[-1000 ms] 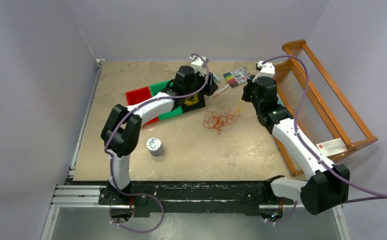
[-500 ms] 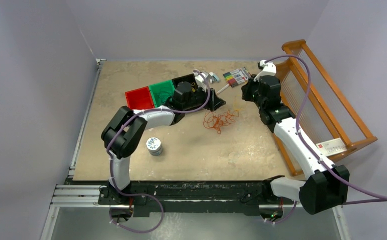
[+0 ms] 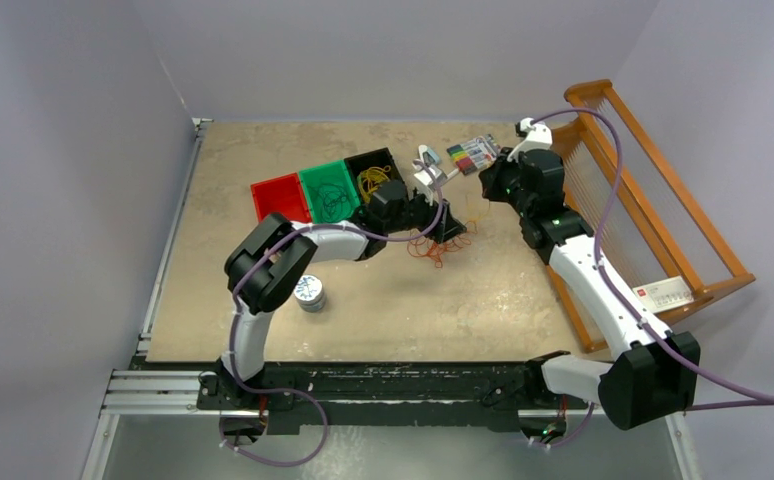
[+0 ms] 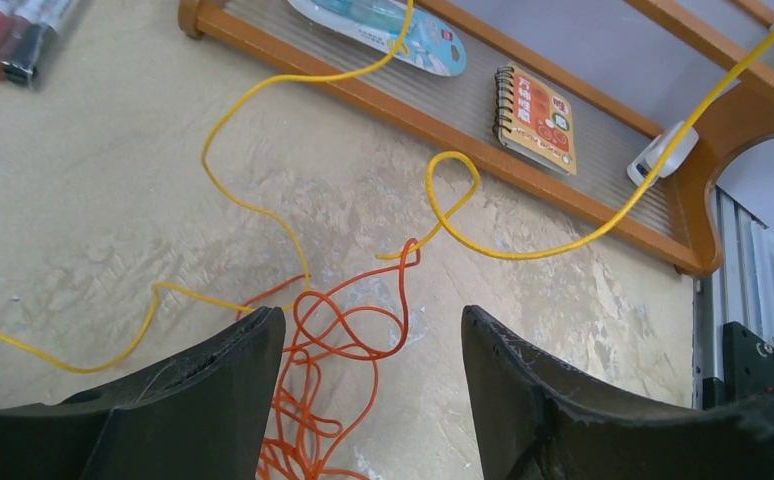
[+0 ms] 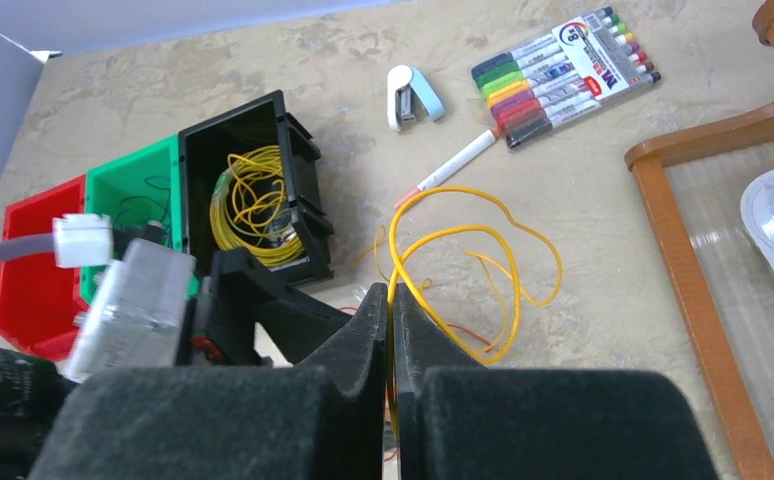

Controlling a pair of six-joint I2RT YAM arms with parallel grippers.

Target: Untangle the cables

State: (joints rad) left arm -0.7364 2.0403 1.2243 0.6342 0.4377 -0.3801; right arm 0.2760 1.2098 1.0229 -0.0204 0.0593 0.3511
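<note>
Cables lie tangled mid-tabletop. The yellow cable is pinched in the shut right jaws, its loops trailing down across the orange cable, which lies between the part-open, empty left jaws. The left jaws should probably close on the orange heap to pin it. The yellow strand can then be drawn away slowly, with an eye on the crossing.

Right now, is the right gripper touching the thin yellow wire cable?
Touching. The right wrist view shows the right gripper shut, with the thin yellow cable pinched in the seam between its jaws.
</note>
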